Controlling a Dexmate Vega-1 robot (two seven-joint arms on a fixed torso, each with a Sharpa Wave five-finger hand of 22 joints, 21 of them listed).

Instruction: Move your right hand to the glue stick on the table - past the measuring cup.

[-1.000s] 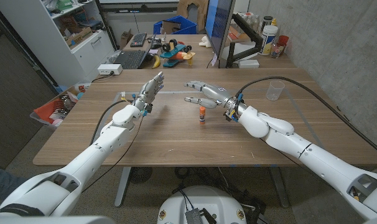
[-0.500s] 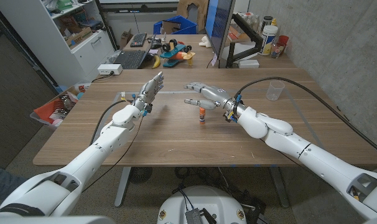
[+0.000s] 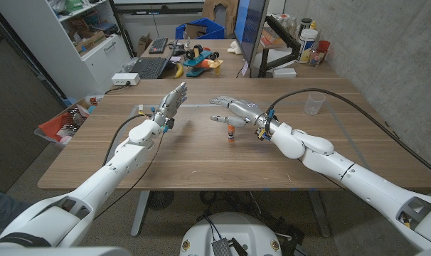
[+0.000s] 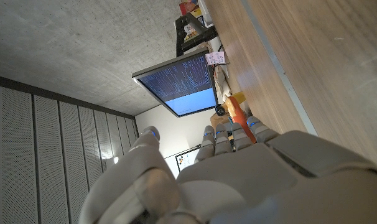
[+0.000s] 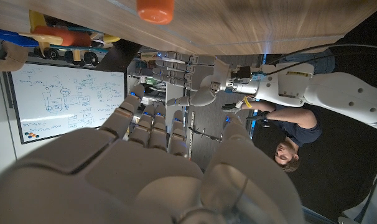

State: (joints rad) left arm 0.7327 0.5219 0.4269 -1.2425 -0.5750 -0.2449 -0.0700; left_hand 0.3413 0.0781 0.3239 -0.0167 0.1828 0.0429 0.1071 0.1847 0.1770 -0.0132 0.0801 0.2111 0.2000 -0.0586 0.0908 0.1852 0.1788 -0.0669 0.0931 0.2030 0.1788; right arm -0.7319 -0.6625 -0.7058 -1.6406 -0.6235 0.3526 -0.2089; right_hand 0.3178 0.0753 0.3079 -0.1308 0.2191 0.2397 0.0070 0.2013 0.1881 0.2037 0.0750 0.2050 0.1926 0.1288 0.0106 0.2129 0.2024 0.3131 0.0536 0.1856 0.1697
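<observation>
- Reaching in from the near right corner, the right hand (image 3: pixel 233 110) hovers over mid-table with fingers spread apart, gripping nothing.
- Just beside and under its fingers, the glue stick (image 3: pixel 231 133) stands upright on the wooden table (image 3: pixel 194 160); whether they touch is unclear from the head view.
- The right wrist view adds the stick's orange cap (image 5: pixel 155 9) beyond the fingertips (image 5: pixel 134 93).
- The left hand (image 3: pixel 171 101) is raised at the table's left, fingers apart and empty.
- Farther right, well apart, stands the clear measuring cup (image 3: pixel 314 102).
- Beyond the table, the left wrist view shows a monitor (image 4: pixel 183 83).
</observation>
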